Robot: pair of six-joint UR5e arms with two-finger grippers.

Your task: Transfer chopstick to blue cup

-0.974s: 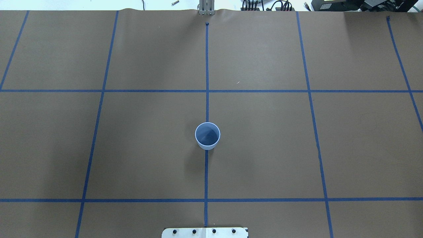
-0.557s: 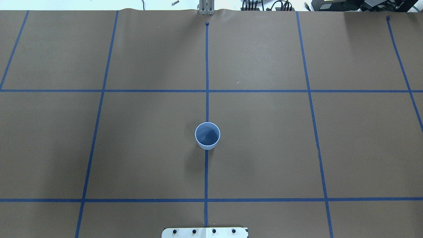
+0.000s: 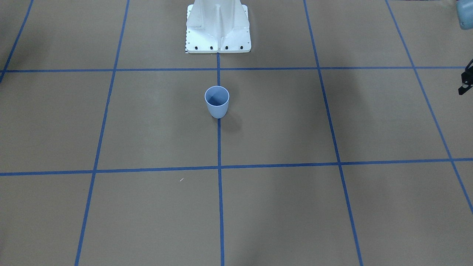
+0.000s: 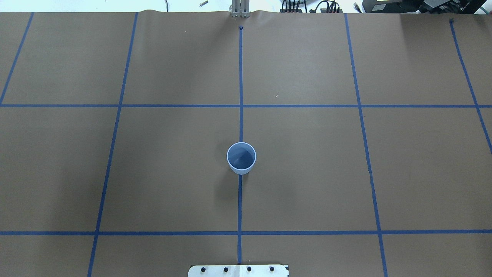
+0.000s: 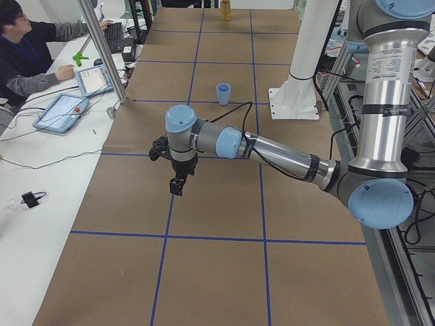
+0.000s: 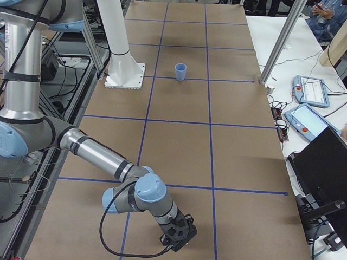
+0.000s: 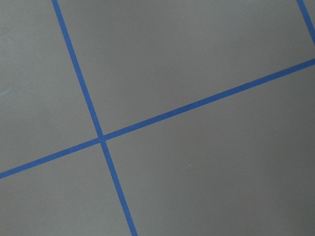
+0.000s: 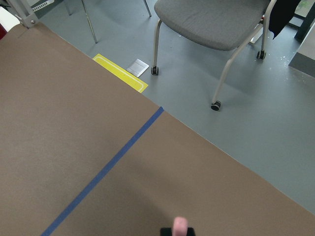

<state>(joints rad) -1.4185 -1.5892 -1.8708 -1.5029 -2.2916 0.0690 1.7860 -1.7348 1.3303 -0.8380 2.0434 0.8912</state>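
The blue cup (image 4: 241, 157) stands upright with nothing in it on the centre tape line, a short way in front of the robot's base; it also shows in the front view (image 3: 217, 101). The chopstick (image 8: 180, 225) shows only as a rounded pink end at the bottom of the right wrist view, rising from my right gripper (image 8: 177, 232). That gripper (image 6: 176, 236) hangs low near the table's right end, far from the cup. My left gripper (image 5: 178, 185) hovers over the table's left part; it is empty, but whether it is open or closed is unclear.
The white base pedestal (image 3: 218, 33) stands behind the cup. Beyond the table's right edge are bare floor and a grey chair (image 8: 216, 24). A person (image 5: 27, 54) sits at a side desk with tablets (image 5: 64, 112). Blue tape lines cross the brown paper.
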